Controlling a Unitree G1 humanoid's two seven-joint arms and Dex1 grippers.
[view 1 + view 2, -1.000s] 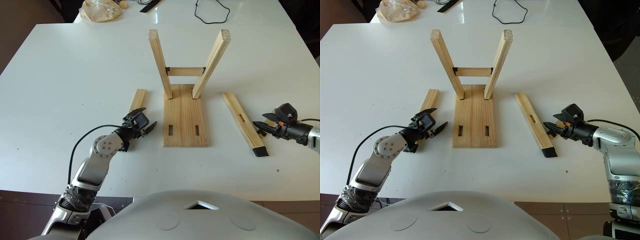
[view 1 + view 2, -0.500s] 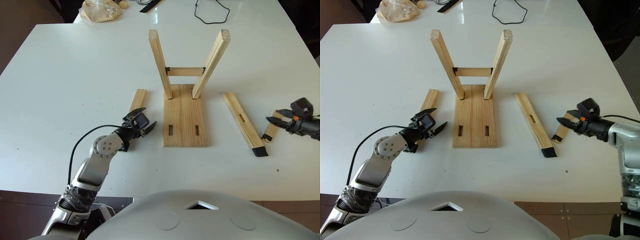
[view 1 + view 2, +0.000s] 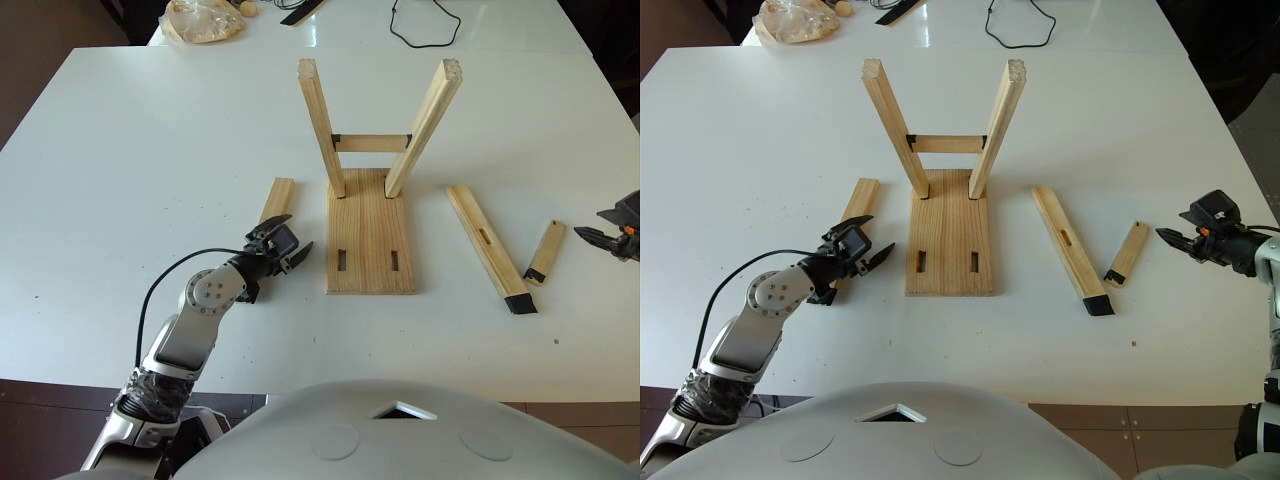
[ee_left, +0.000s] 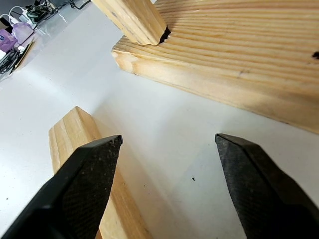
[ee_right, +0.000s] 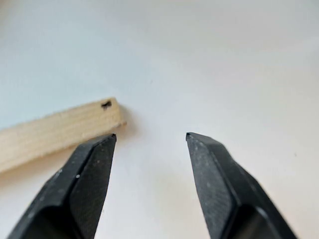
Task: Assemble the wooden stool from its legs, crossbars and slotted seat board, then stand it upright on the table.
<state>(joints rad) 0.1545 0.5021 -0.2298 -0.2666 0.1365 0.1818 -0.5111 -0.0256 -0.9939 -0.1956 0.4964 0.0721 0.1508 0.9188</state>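
1. Counter (image 3: 120, 150): white, takes up most of the head view.
2. Slotted seat board (image 3: 369, 232): lies flat at frame centre, long axis running away from the robot.
3. Two legs, left one (image 3: 320, 125) and right one (image 3: 424, 125), stand in the board's far end. They splay outward toward the top of the frame. A crossbar (image 3: 371, 143) joins them part way up.
4. Two slots (image 3: 341, 260) at the board's near end are open, with nothing in them.
5. Loose leg, left (image 3: 276, 200): flat on the counter, just left of the board and roughly parallel to it.
6. Loose leg, right (image 3: 488, 245): flat, right of the board, angled toward lower right. It has a dark tip at the near end and a slot in its upper face.
7. Short crossbar (image 3: 546, 251): flat, right of that leg and apart from it, with a dark near end.
8. Left claw (image 4: 168, 142): released, fingers spread wide, gripping nothing. It sits low over the counter at lower left of centre, between the left loose leg and the board's left edge. One finger (image 4: 84, 174) overlaps the leg's middle; contact cannot be told.
9. Right claw (image 5: 149, 135): released and empty, at the right edge of the frame, pointing at the short crossbar. The bar's end lies just ahead of one finger, not between the two.
10. Far counter, top of frame: a crumpled bag (image 3: 203, 20) at upper left and a black cable (image 3: 420, 25) at top centre.
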